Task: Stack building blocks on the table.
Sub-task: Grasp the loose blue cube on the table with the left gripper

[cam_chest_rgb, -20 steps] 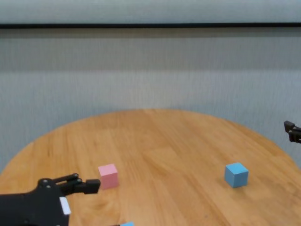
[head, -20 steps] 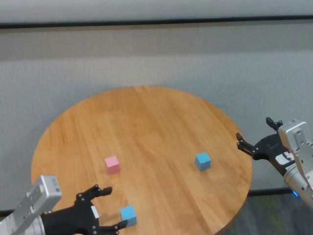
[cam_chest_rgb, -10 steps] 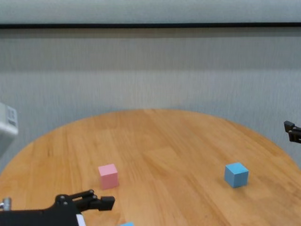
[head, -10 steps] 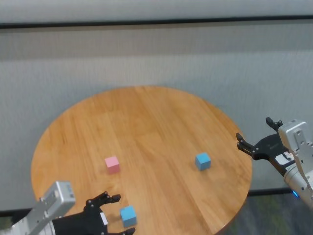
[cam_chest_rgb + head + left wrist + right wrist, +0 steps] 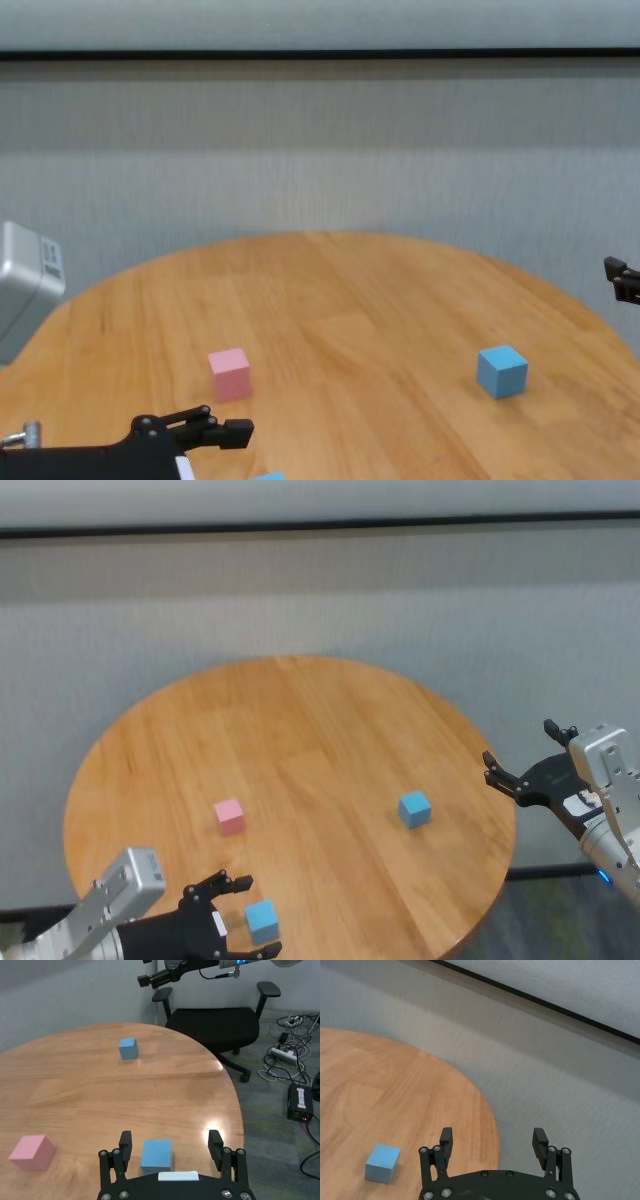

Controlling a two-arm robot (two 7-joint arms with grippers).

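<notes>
On the round wooden table [image 5: 300, 710] a pink block [image 5: 229, 816] lies left of centre, one light blue block [image 5: 415, 808] right of centre, and a second light blue block [image 5: 262, 920] near the front edge. My left gripper [image 5: 253, 917] is open and low over the table, its fingers on either side of the near blue block [image 5: 156, 1154] without closing on it. In the left wrist view the pink block [image 5: 32, 1152] lies off to one side. My right gripper [image 5: 520, 750] is open and empty, hovering just beyond the table's right edge, with the far blue block [image 5: 383, 1162] nearby.
A grey wall stands behind the table. The left wrist view shows a black office chair [image 5: 215, 1020] past the table's edge and cables with a power box [image 5: 300, 1102] on the floor.
My left gripper has moved right and lower, from beside the near blue block to straddling it. The blocks and the right arm have not moved.
</notes>
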